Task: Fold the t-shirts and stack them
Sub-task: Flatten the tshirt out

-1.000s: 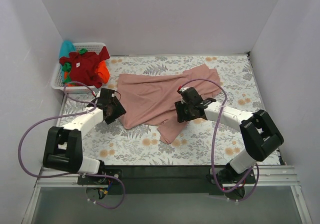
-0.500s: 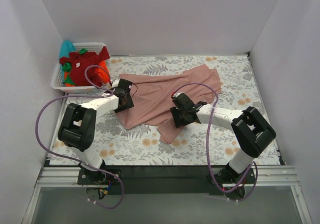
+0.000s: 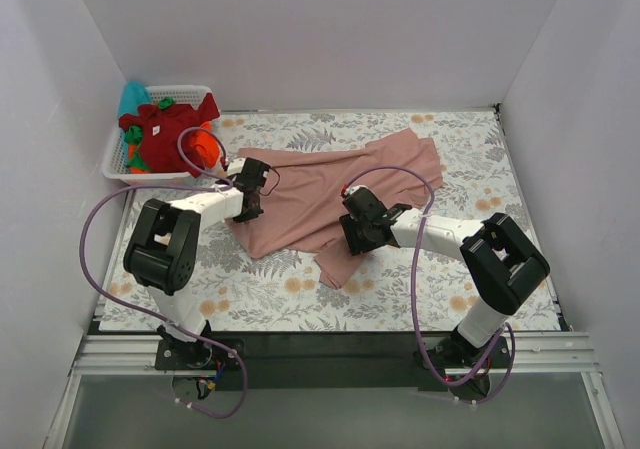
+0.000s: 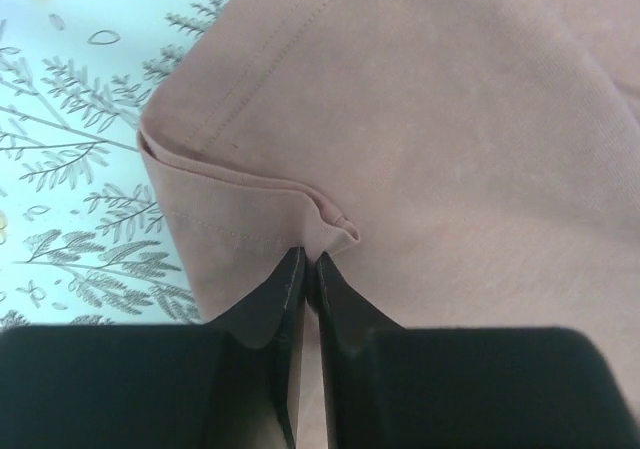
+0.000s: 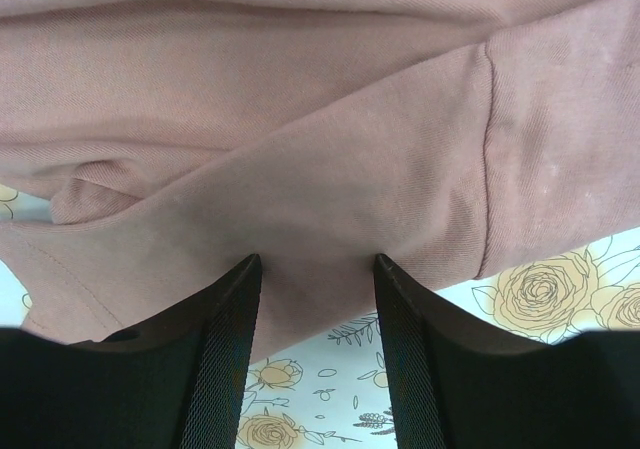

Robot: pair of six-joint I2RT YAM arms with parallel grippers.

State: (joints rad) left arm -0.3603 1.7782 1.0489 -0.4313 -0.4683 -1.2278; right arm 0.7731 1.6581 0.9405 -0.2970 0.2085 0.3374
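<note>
1. While the pink tee (image 3: 320, 184) lies rumpled and unfolded mid-surface, count the task as barely begun.
2. Your left jaws are pinched closed on a pucker of the tee's stitched edge, at its 9 o'clock side.
3. Your right jaws stand open astride the cloth near the tee's 5 o'clock side, gripping nothing.
4. No folded stack shows on the surface (image 3: 470, 269).
5. The red tee (image 3: 165, 134), orange tee (image 3: 205, 147) and teal tee (image 3: 132, 97) sit heaped in the basket (image 3: 125, 174) at 10 o'clock, all left to fold.
</note>
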